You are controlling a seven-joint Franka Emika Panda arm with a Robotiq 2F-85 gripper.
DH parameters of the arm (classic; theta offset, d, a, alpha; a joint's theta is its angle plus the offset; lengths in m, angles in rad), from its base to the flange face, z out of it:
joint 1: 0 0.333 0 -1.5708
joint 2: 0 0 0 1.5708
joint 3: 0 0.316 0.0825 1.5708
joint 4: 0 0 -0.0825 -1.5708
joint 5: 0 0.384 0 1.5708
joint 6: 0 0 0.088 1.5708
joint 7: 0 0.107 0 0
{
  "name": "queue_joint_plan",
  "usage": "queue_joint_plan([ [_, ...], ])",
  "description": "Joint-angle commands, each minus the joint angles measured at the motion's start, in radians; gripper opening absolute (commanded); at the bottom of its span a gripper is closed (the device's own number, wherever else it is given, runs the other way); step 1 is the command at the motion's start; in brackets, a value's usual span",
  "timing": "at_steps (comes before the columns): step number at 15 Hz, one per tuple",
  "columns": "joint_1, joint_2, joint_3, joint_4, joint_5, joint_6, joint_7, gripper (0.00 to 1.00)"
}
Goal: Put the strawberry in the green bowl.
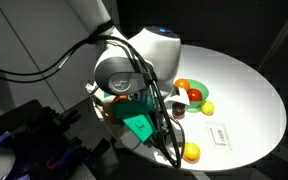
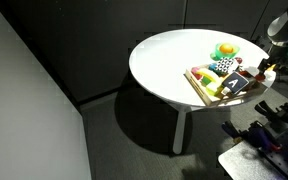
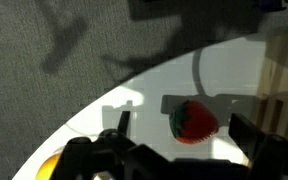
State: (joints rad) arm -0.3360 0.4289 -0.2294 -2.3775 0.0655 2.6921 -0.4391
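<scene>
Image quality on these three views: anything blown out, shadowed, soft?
Wrist view: strawberry fairly sharp, fingers dark and soft in the foreground, hard shadows on the carpet. In an exterior view the arm looms close, hiding much of the table. In an exterior view the white table glares against a very dark room; toys tiny.

The strawberry (image 3: 192, 122) lies on the table (image 3: 234, 75).

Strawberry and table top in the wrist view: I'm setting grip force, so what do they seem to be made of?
The small red toy strawberry looks like moulded plastic or soft rubber, I cannot tell which: even red, slight sheen, flat green cap. The round white table looks like matt laminate or painted board: uniform white, no grain, crisp shadows.
</scene>
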Motion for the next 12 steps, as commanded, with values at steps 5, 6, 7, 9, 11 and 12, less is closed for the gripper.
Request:
queue_joint_plan([
  [5, -0.017, 0.031, 0.018, 0.032, -0.066, 0.013, 0.033, 1.00],
  [6, -0.016, 0.032, 0.019, 0.034, -0.071, 0.012, 0.034, 1.00],
  [7, -0.014, 0.034, 0.022, 0.038, -0.072, 0.012, 0.037, 1.00],
  [9, -0.010, 0.039, 0.025, 0.044, -0.078, 0.013, 0.041, 1.00],
  [11, -0.006, 0.047, 0.028, 0.050, -0.086, 0.013, 0.047, 1.00],
  [12, -0.004, 0.052, 0.029, 0.053, -0.092, 0.013, 0.052, 1.00],
])
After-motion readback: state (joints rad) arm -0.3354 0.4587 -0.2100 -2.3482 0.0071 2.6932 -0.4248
